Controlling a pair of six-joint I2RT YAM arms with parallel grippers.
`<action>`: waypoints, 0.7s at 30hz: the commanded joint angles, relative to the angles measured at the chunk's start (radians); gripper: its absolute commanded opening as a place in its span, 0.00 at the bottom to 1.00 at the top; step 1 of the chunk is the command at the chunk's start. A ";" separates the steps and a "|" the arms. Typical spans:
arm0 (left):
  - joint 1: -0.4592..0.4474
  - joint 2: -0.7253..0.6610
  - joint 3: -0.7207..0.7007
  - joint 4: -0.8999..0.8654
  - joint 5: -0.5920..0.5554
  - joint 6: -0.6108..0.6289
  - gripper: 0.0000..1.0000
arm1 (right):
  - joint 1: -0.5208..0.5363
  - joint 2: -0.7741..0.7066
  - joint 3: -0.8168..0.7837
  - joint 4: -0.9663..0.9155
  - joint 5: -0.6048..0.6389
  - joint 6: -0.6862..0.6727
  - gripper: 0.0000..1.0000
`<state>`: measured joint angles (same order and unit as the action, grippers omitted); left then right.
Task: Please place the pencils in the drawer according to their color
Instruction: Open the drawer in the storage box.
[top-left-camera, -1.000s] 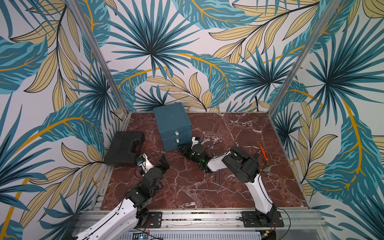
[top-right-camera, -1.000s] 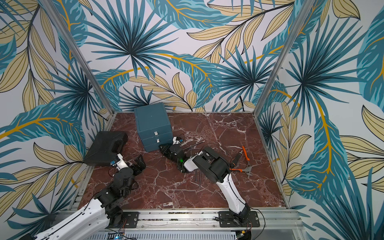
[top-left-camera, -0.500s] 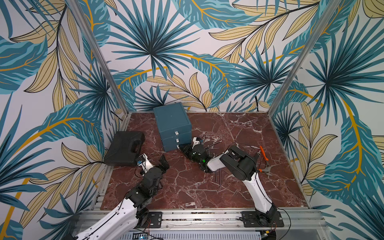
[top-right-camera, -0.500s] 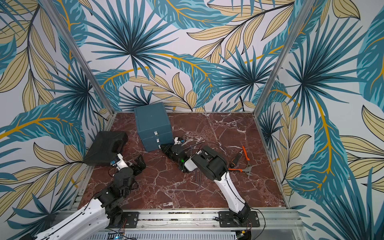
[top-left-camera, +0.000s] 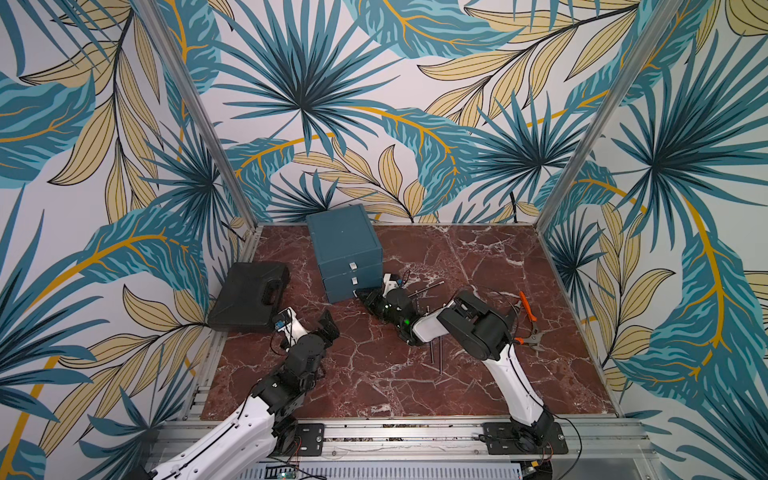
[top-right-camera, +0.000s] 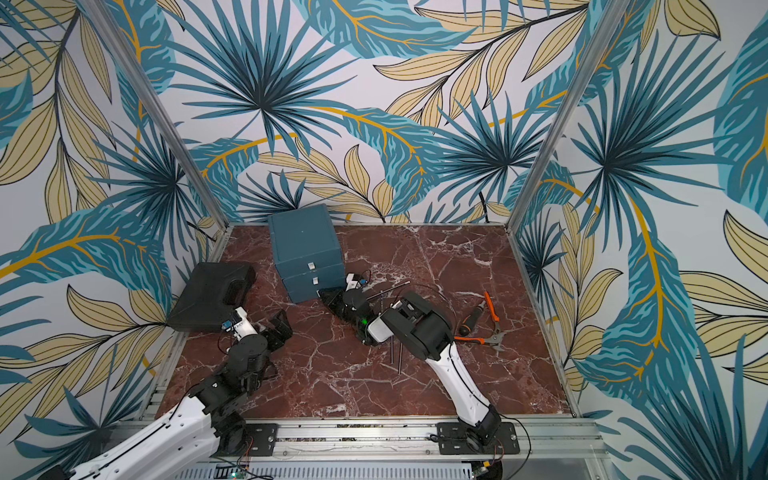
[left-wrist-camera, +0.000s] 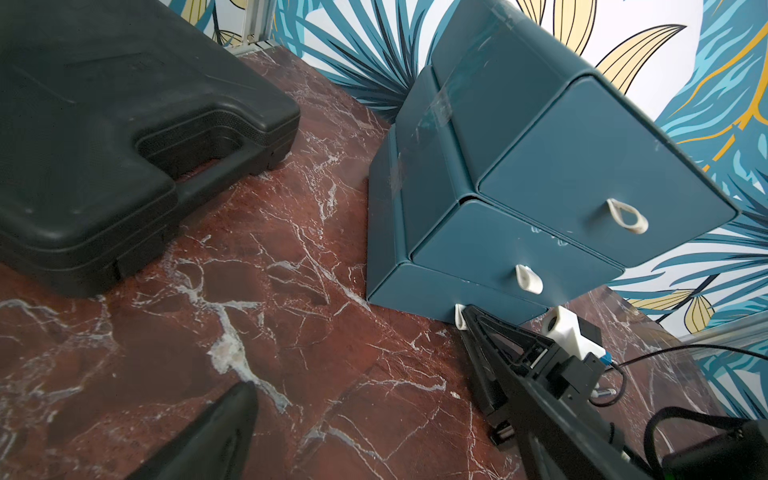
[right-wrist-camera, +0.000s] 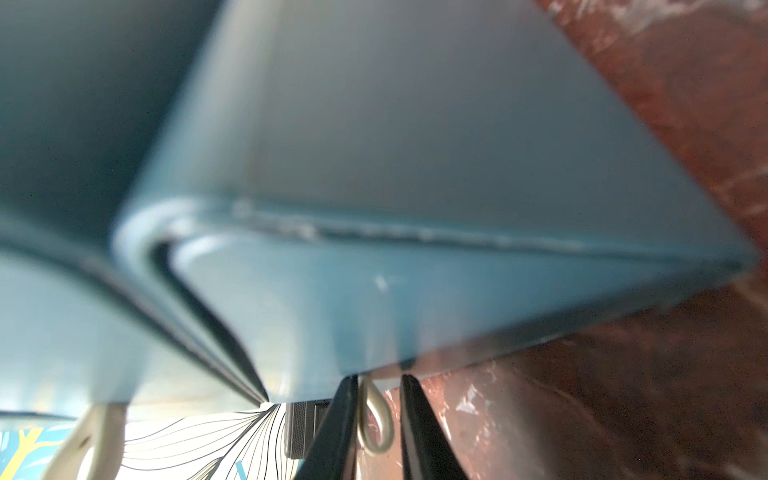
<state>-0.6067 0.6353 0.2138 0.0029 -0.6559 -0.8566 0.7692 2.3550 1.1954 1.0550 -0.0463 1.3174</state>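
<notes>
Right gripper (right-wrist-camera: 378, 377) at the bottom pull tab (right-wrist-camera: 374, 424) of the drawer (top-left-camera: 345, 245).
Fingers (right-wrist-camera: 338, 424) flank the tab, one touching, a slit at the other. Left gripper (top-left-camera: 329, 327) spread, empty. Drawer stands near the back edge of the surface (top-left-camera: 374, 386); pencils (top-left-camera: 440, 359) lie mid-surface.

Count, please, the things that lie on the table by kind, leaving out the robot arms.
Drawer cabinet: 1
Black case: 1
Orange-handled pliers: 1
Short black-and-orange tool: 1
Pencils in view: 3; more may be hidden under the right arm
Total in view: 7
</notes>
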 joint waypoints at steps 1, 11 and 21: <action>0.008 0.006 -0.005 0.005 0.006 0.004 1.00 | 0.001 0.026 -0.001 0.016 -0.004 -0.002 0.17; 0.010 0.018 -0.005 0.015 0.012 0.002 1.00 | 0.005 -0.014 -0.095 0.050 0.013 0.000 0.06; 0.010 0.026 -0.004 0.022 0.019 0.003 1.00 | 0.028 -0.149 -0.252 0.024 0.026 -0.040 0.05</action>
<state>-0.6018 0.6582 0.2138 0.0086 -0.6422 -0.8570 0.7956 2.2528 0.9958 1.1408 -0.0460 1.3090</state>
